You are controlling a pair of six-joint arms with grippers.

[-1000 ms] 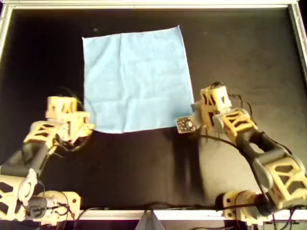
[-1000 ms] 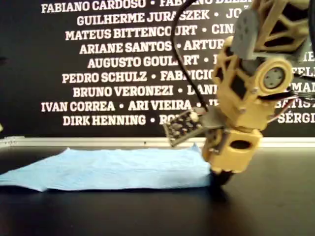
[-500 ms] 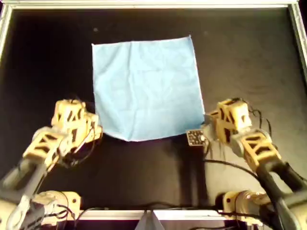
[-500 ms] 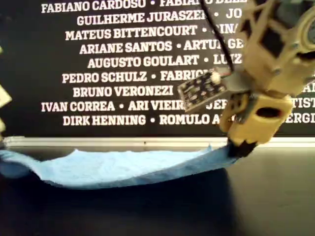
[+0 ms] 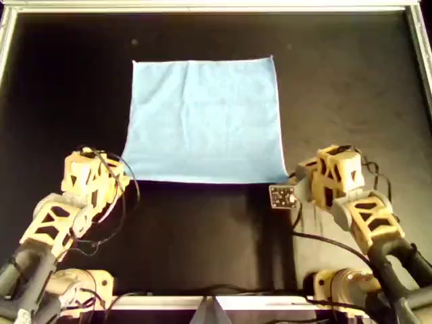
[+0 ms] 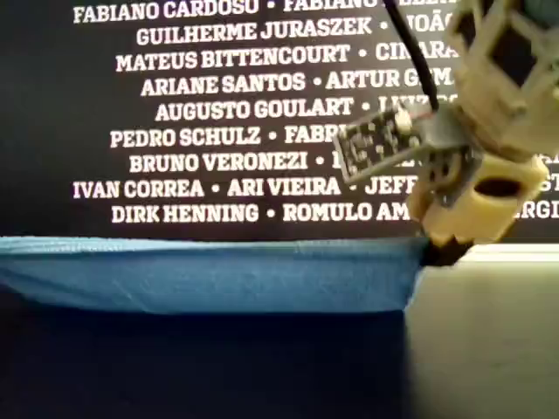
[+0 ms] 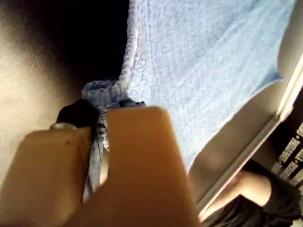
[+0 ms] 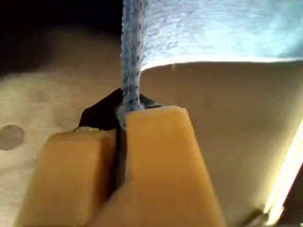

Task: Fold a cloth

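The light sky-blue cloth (image 5: 202,121) lies spread on the black table, its near edge raised and stretched straight between two tan grippers. In the overhead view one arm's gripper (image 5: 121,175) is at the near left corner and the other arm's gripper (image 5: 293,181) at the near right corner. In the exterior view the cloth (image 6: 210,275) hangs as a taut band from a gripper (image 6: 437,253). My first gripper (image 7: 97,137) is shut on a bunched cloth corner (image 7: 199,61). My second gripper (image 8: 120,118) is shut on a thin cloth edge (image 8: 213,28).
A metal frame (image 5: 216,5) borders the black table (image 5: 337,81). A small circuit board (image 5: 281,196) sticks out beside the gripper on the overhead view's right. A dark wall with white names (image 6: 218,113) stands behind in the exterior view.
Both grippers have risen with the cloth's near corners. The near edge went from lying on the table to lifted and taut, and the cloth straightened from skewed to square.
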